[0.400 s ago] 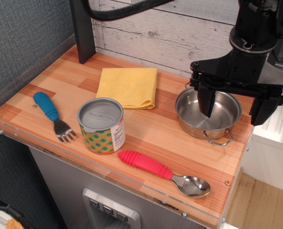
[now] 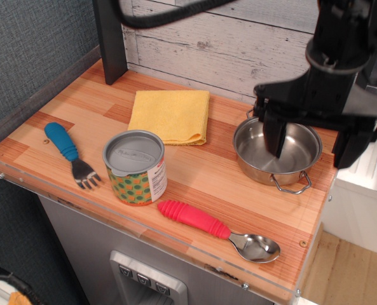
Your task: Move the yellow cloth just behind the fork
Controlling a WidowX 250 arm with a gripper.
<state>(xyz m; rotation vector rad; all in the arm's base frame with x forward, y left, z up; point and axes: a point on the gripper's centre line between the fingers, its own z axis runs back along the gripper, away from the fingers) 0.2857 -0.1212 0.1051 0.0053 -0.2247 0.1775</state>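
Observation:
The yellow cloth (image 2: 171,115) lies folded flat at the back middle of the wooden table (image 2: 201,181). The fork (image 2: 68,152) with a blue handle lies at the front left, tines pointing toward the front edge. My black gripper (image 2: 312,145) hangs at the far right above a steel pot (image 2: 259,173). Its fingers stand wide apart and hold nothing. One finger (image 2: 276,135) dips over the pot's bowl. The gripper is well to the right of the cloth and far from the fork.
A patterned can (image 2: 136,167) with a grey lid stands between the fork and the cloth. A red-handled spoon (image 2: 213,227) lies near the front edge. A black post (image 2: 110,38) rises at the back left. A white plank wall (image 2: 226,44) closes the back.
The arm now looks slightly blurred and its upper part has shifted a little. The gripper is still open over the pot. Nothing on the table has moved.

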